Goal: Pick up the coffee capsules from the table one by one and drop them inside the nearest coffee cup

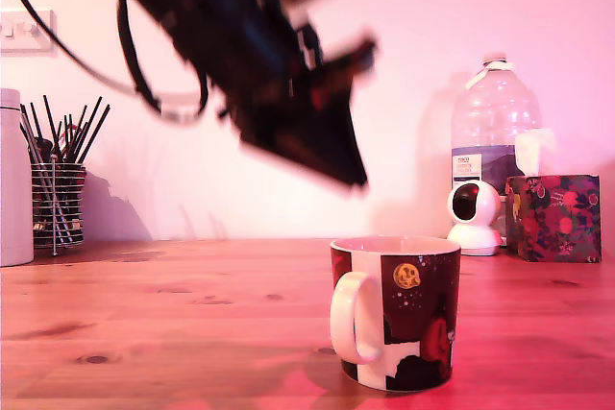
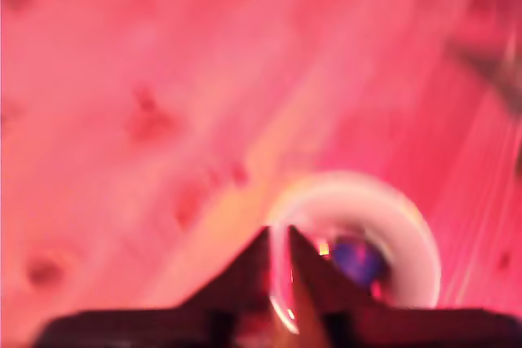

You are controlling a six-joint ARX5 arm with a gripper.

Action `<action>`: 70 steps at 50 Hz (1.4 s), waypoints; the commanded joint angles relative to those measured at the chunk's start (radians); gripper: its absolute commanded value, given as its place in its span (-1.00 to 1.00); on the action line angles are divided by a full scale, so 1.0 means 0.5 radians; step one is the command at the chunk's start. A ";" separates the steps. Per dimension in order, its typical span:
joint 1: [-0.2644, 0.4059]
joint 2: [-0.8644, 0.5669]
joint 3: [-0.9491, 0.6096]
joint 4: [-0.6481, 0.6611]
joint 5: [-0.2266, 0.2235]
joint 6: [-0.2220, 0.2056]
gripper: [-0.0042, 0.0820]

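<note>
The coffee cup (image 1: 394, 314) stands on the reddish wooden table (image 1: 173, 324), its white handle turned to the exterior view's left. My gripper (image 1: 351, 172) hangs blurred in the air above the cup and a little to the exterior view's left of it. In the wrist view the cup (image 2: 408, 226) shows as a pale ring under the gripper (image 2: 279, 254). A dark blue coffee capsule (image 2: 357, 258) lies inside the cup. The fingertips stand almost together, and I see nothing held between them. Both views are smeared by motion.
A white cylinder (image 1: 12, 180) and a wire holder of dark sticks (image 1: 58, 189) stand at the back on the exterior view's left. At the back right are a water bottle (image 1: 492, 132), a small white camera (image 1: 474, 216) and a floral box (image 1: 554, 218).
</note>
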 commanded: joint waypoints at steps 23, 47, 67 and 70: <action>0.636 -0.443 -0.474 0.253 0.213 -0.013 -0.95; 1.136 -1.281 -1.099 0.362 0.201 -0.193 -0.95; 1.202 -1.946 -1.159 0.118 0.051 -0.242 -0.95; 1.202 -2.006 -1.159 0.105 0.018 -0.243 -0.95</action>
